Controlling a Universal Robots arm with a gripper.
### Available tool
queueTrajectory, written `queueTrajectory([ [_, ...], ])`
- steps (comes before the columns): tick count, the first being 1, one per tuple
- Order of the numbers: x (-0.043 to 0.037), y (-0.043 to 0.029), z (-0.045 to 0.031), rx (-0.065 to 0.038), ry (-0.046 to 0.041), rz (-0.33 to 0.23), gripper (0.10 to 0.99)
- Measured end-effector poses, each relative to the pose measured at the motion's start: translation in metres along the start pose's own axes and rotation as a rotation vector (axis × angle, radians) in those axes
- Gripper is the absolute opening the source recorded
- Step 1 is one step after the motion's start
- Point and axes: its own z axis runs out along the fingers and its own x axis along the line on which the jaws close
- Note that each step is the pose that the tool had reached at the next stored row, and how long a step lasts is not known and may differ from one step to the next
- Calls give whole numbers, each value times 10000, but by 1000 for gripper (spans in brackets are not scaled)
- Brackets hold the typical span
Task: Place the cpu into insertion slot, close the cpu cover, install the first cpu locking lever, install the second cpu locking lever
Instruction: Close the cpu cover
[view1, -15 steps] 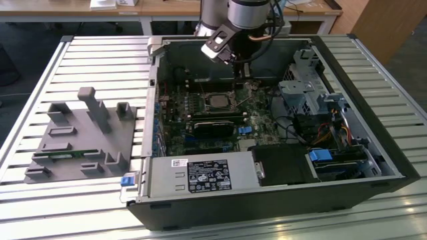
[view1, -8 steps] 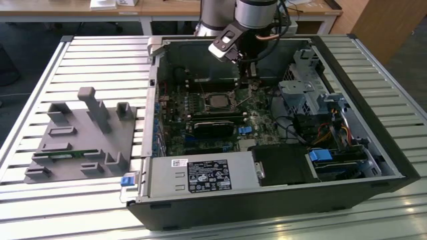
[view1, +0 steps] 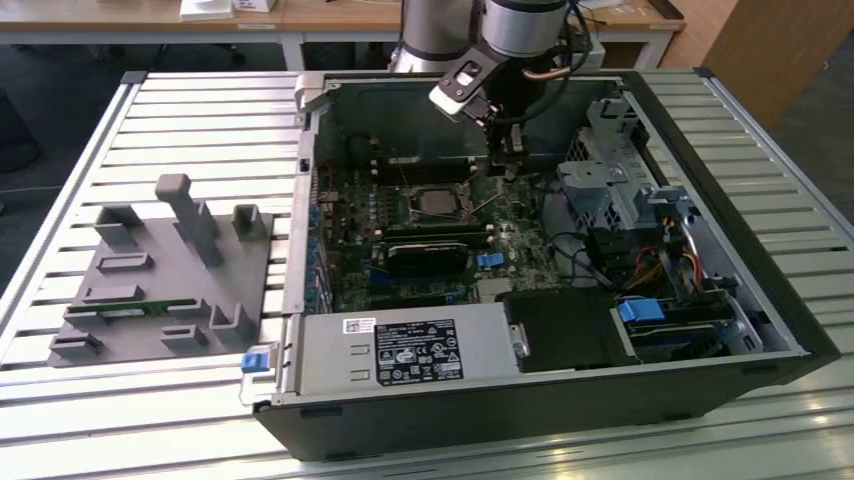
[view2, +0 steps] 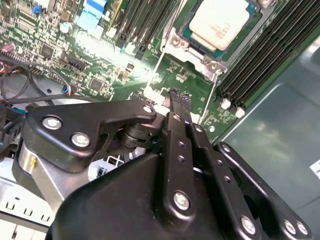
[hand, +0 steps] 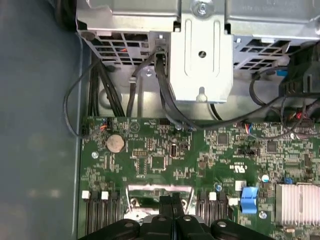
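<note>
A big black PC case (view1: 561, 400) lies open on a table (view1: 200, 100) made of slats, with a grey block w/ pegs (view1: 147, 270) beside it on the exterior view's left. Inside is the green board (hand: 200, 155). The arm reaches down into the case. The gripper (view2: 176, 95) has its jaws pressed together w/ nothing seen between them, and its tips are low over the board, just beside the insertion slot (view1: 434, 203). The cpu (view2: 219, 22) sits in that slot, tan face up. The cpu cover (view2: 176, 42) is a silver frame round the chip - can't tell if it's locked.
</note>
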Motion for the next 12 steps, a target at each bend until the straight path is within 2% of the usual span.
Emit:
queueTrajectory([
  [12, 24, 65, 14, 37, -1, 0, 122],
])
